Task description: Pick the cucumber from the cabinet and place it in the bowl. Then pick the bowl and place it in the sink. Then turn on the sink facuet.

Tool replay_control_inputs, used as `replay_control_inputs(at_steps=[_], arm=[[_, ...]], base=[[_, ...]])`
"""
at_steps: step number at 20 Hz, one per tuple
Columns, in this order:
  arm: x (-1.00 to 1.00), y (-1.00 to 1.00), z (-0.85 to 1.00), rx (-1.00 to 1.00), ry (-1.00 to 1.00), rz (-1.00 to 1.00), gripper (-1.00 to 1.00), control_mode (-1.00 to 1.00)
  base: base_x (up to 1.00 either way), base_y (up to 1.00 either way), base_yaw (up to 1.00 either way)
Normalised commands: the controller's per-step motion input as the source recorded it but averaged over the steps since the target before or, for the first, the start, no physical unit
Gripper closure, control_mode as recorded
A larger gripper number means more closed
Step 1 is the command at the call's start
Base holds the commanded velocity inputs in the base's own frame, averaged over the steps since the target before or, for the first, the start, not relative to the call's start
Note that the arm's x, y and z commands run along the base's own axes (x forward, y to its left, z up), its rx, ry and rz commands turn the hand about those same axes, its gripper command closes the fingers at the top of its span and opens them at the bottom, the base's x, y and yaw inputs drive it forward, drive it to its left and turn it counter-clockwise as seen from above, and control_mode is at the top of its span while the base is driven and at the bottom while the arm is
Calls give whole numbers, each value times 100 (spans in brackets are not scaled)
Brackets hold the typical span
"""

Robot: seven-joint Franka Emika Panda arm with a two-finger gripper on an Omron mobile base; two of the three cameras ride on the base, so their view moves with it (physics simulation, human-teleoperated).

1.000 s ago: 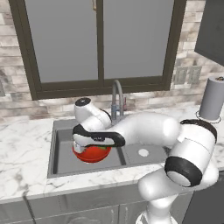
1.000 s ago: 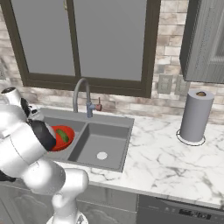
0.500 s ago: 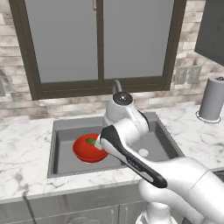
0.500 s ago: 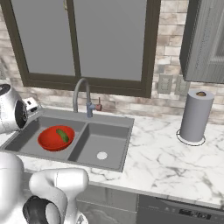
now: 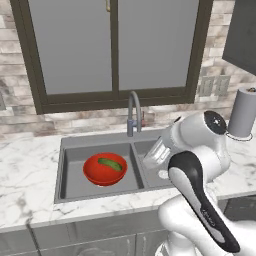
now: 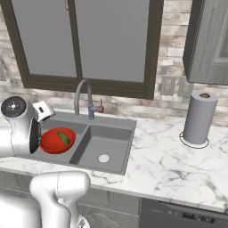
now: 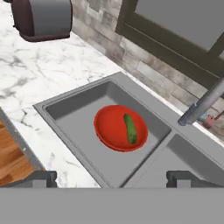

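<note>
Red and glossy, the round shallow bowl (image 5: 105,169) sat on the floor of the left basin of the grey metal two-basin sink (image 5: 70,150), and you could see the small dark green cucumber (image 5: 110,164) lying inside it, off toward the bowl's right side in the left base view. From the right base view the same bowl (image 6: 56,140) rested in the far basin with the cucumber (image 6: 63,137) across it, while the near basin showed its pale round drain hole (image 6: 103,158).

Your robot's fingers (image 7: 112,179) hung well above the sink and clear of the bowl — the two dark tips stood wide apart with nothing between them. The hand view looked down on the bowl (image 7: 114,128), the cucumber (image 7: 130,128) and the sink rim (image 7: 65,98).

Behind the divider between the basins rose the tall thin grey metal tap with its arched gooseneck spout (image 5: 133,111); no water showed at it. A grey paper-towel roll (image 6: 200,117) stood upright on the white marbled desk (image 6: 178,156) to the right of the sink, and a dark toaster with a grey top (image 7: 43,18) sat on the desk to the sink's left, well apart from it.
</note>
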Motion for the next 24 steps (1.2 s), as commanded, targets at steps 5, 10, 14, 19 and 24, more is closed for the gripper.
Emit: replay_control_inputs(at_steps=[5, 10, 14, 19, 24], arm=[[-37, -98, 46, 26, -1, 0, -100, -100], [4, -90, 9, 24, -2, 7, -100, -100], [44, -40, -32, 12, -19, 16, -100, -100], [69, -5, -32, 6, -27, 11, -100, -100], [75, 0, -5, 14, -19, 2, -100, -100]], base=[[0, 0, 0], [0, 0, 0], [0, 0, 0], [0, 0, 0], [0, 0, 0]])
